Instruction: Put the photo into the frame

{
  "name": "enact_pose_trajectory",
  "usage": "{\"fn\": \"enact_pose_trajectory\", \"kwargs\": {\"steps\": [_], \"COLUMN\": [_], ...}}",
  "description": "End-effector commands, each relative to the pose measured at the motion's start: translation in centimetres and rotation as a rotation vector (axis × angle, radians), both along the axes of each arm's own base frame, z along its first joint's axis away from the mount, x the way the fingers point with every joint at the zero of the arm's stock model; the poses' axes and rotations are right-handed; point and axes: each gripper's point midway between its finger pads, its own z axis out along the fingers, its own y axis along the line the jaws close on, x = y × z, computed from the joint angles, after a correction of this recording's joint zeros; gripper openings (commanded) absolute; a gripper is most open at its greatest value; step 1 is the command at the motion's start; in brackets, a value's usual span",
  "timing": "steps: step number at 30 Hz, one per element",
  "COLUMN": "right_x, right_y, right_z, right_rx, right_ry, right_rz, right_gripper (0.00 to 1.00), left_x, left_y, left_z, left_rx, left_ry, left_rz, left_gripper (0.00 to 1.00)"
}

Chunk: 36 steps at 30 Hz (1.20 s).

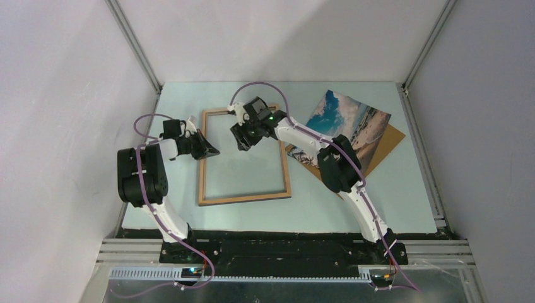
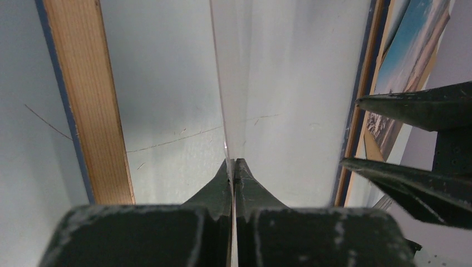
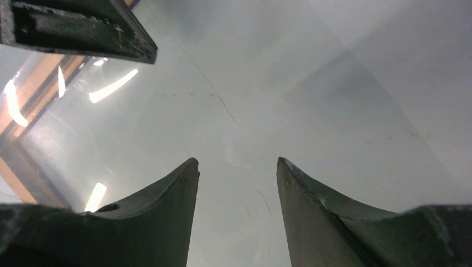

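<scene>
Two pincers hung over the frame (image 1: 245,198) on the surface (image 1: 378,202). The left pincer (image 2: 234,167) pinched a clear pane (image 2: 278,83) by its edge, probably to lay it into the frame, and the right pincer (image 3: 236,167) stood spread alongside. The photo (image 1: 344,120) lay apart, atop the backing board (image 1: 392,135).

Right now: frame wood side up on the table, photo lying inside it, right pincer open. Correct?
One thing is off: the photo is not inside the frame. It lies outside it, further right in the top external view, on a brown board. The rest holds: the frame is wood side up on the table and the right pincer is open.
</scene>
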Motion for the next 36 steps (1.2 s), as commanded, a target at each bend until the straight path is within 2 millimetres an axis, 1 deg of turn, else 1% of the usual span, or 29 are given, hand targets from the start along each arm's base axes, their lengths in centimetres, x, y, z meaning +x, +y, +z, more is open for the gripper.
{"fn": "enact_pose_trajectory", "kwargs": {"steps": [1, 2, 3, 4, 7, 8, 9, 13, 14, 15, 18, 23, 25, 31, 32, 35, 36], "right_x": [0.0, 0.1, 0.0, -0.1, -0.4, -0.5, -0.6, -0.9, -0.8, -0.8, -0.6, -0.1, -0.1, -0.1, -0.1, -0.2, -0.2], "right_y": [1.9, 2.3, 2.5, 2.8, 3.4, 3.6, 3.7, 4.2, 4.4, 4.3, 4.4, 3.7, 3.5, 2.9, 2.9, 2.6, 2.6], "right_z": [0.0, 0.4, -0.3, -0.1, -1.1, -1.1, -1.6, -2.3, -2.2, -2.6, -2.8, -3.1, -3.3, -3.9, -3.9, -3.8, -3.9], "right_rx": [-0.014, -0.007, -0.016, -0.011, -0.018, -0.017, -0.023, -0.036, -0.035, -0.046, -0.056, -0.088, -0.097, -0.114, -0.114, -0.115, -0.115], "right_ry": [-0.023, -0.031, -0.022, -0.027, -0.022, -0.024, -0.017, -0.012, -0.018, -0.012, -0.021, -0.04, -0.041, -0.03, -0.029, -0.024, -0.023], "right_rz": [0.047, 0.051, 0.054, 0.058, 0.064, 0.067, 0.067, 0.063, 0.058, 0.052, 0.035, 0.003, -0.004, -0.013, -0.014, -0.017, -0.017], "right_gripper": [0.58, 0.58, 0.58, 0.58, 0.58, 0.58, 0.57, 0.57, 0.57, 0.57, 0.57, 0.56, 0.56, 0.55, 0.55, 0.55, 0.55], "left_x": [-0.1, 0.0, 0.0, 0.0, 0.0, 0.0, 0.1, 0.0, 0.0, 0.0, -0.1, -0.2, -0.2, -0.3, -0.3, -0.4, -0.4], "left_y": [-0.3, -0.3, -0.3, -0.3, -0.3, -0.3, -0.3, -0.3, -0.3, -0.3, -0.3, -0.2, -0.2, -0.1, 0.0, 0.2, 0.3], "left_z": [-0.3, -0.3, -0.3, -0.3, -0.2, -0.2, -0.1, -0.1, -0.1, -0.1, 0.0, 0.0, 0.1, 0.3, 0.3, 0.5, 0.5], "left_rx": [0.04, 0.039, 0.038, 0.038, 0.038, 0.037, 0.038, 0.039, 0.04, 0.04, 0.04, 0.044, 0.044, 0.062, 0.068, 0.083, 0.09], "left_ry": [-0.007, -0.008, -0.008, -0.008, -0.01, -0.009, -0.011, -0.011, -0.011, -0.011, -0.01, -0.007, -0.006, -0.004, -0.006, -0.006, -0.006], "left_rz": [-0.044, -0.044, -0.044, -0.045, -0.044, -0.044, -0.043, -0.044, -0.044, -0.044, -0.046, -0.047, -0.047, -0.051, -0.05, -0.055, -0.054], "left_gripper": [0.0, 0.0, 0.0, 0.0, 0.0, 0.0, 0.01, 0.02, 0.02, 0.02, 0.03, 0.07, 0.11, 0.28, 0.3, 0.4, 0.42]}}
